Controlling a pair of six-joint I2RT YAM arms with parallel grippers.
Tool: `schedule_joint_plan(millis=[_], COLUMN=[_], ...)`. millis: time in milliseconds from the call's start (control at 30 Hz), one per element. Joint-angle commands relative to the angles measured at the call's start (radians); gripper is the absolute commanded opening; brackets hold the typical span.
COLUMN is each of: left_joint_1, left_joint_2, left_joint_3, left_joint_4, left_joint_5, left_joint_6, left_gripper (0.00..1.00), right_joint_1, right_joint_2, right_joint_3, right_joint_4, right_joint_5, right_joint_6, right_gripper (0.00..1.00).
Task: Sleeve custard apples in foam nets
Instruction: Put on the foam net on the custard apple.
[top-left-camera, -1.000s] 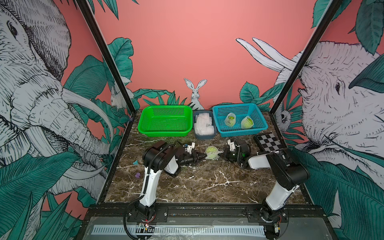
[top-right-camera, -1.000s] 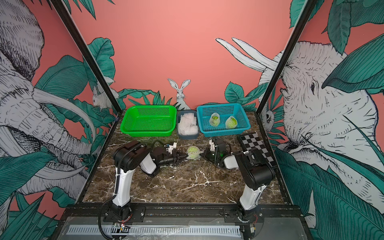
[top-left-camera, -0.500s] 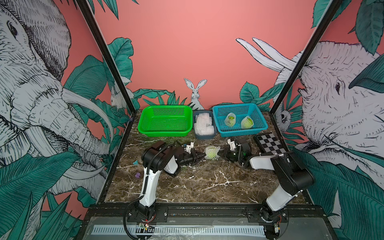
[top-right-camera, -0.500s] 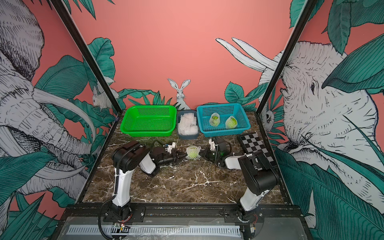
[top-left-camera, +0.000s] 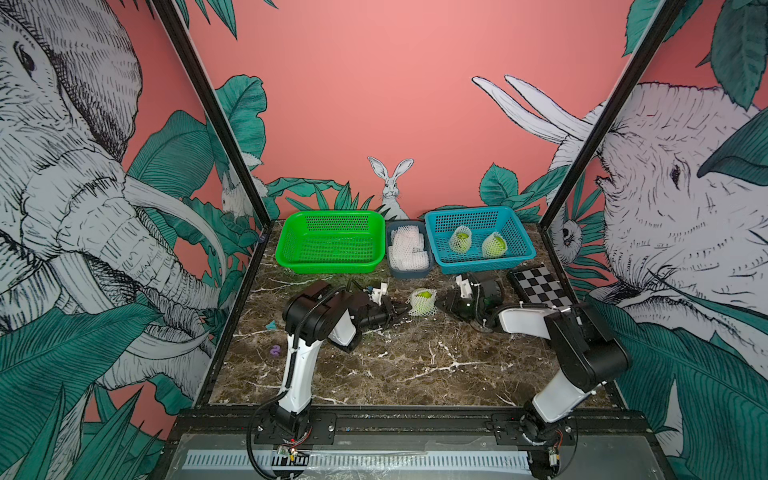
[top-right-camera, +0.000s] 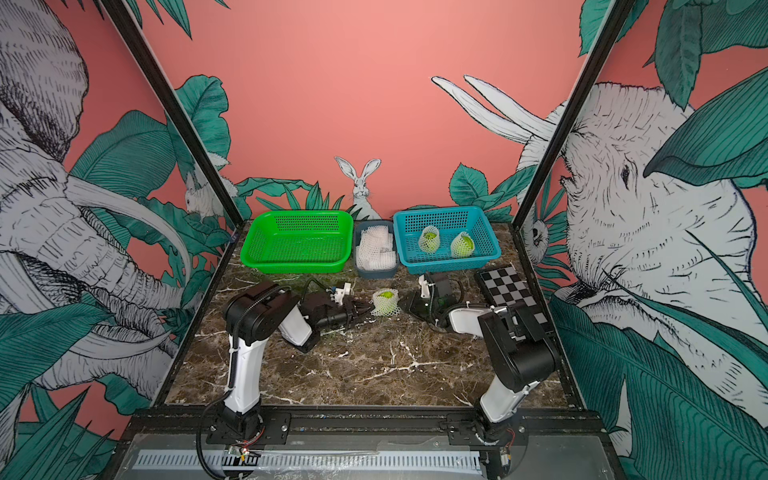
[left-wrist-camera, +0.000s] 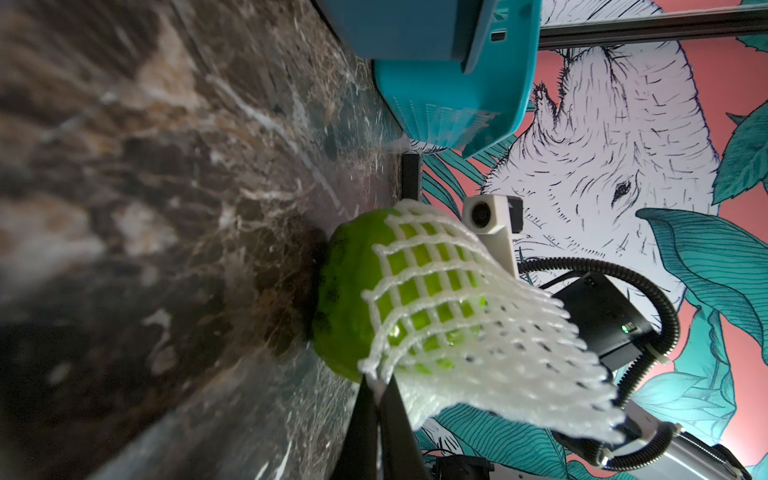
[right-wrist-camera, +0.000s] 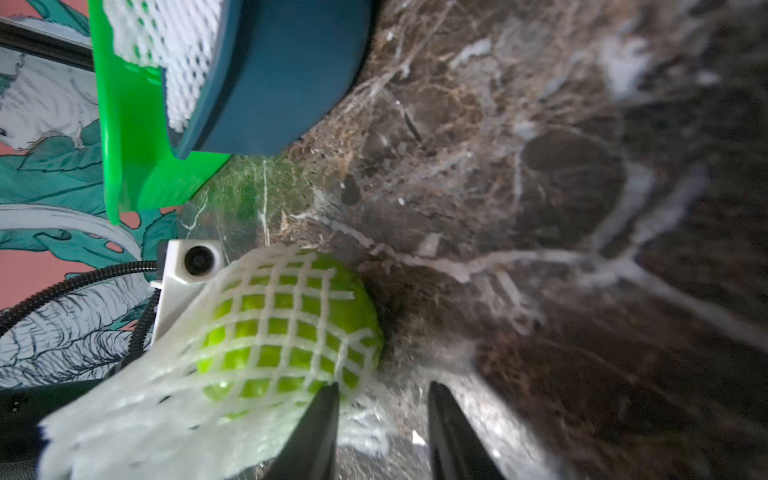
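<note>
A custard apple (top-left-camera: 424, 295), partly covered by a foam net (top-left-camera: 419, 307), sits on the bench (top-left-camera: 415, 365) near its middle, just in front of the grey bin (top-left-camera: 409, 272). The left gripper (left-wrist-camera: 376, 386) has its fingers pinched together on the net's rim. The right gripper (right-wrist-camera: 382, 392), close beside the net, has its fingers apart and holds nothing.

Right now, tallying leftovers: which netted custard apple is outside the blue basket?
The custard apple on the table, foam net pinched by the left end effector; the others lie in the basket.
</note>
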Motion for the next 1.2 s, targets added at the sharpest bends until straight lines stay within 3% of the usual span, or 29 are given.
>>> schedule_joint_plan(millis=[0,200,267,300,333,633,1167], left_joint_1=[0.0,0.0,-0.001,-0.001,-0.001,-0.004,-0.018], left_joint_2=[-0.003,0.0,0.001,0.002,0.003,0.018,0.024], left_joint_3=[0.011,0.015,0.015,0.015,0.015,0.015,0.025], left_joint_4=[0.001,0.001,0.001,0.001,0.002,0.01,0.014], left_joint_5=[0.01,0.005,0.002,0.0,0.0,-0.007,-0.021], left_joint_6=[-0.014,-0.015,-0.014,-0.014,-0.015,-0.016,-0.019], left_gripper=[0.0,0.0,0.0,0.0,0.0,0.0,0.0], right_joint_1=[0.003,0.017,0.062,0.092,0.12,0.288,0.331], right_joint_2=[-0.119,-0.248,-0.271,-0.279,-0.279,-0.132,0.116], right_joint_3=[0.043,0.123,0.17,0.199,0.23,0.504,0.702], right_joint_4=[-0.197,-0.467,-0.552,-0.593,-0.63,-0.874,-0.904], right_joint_5=[0.112,0.239,0.296,0.33,0.36,0.493,0.552], right_joint_6=[-0.098,-0.225,-0.285,-0.316,-0.343,-0.439,-0.389], right_gripper=[0.47,0.65,0.79,0.96,0.99,0.99,0.99])
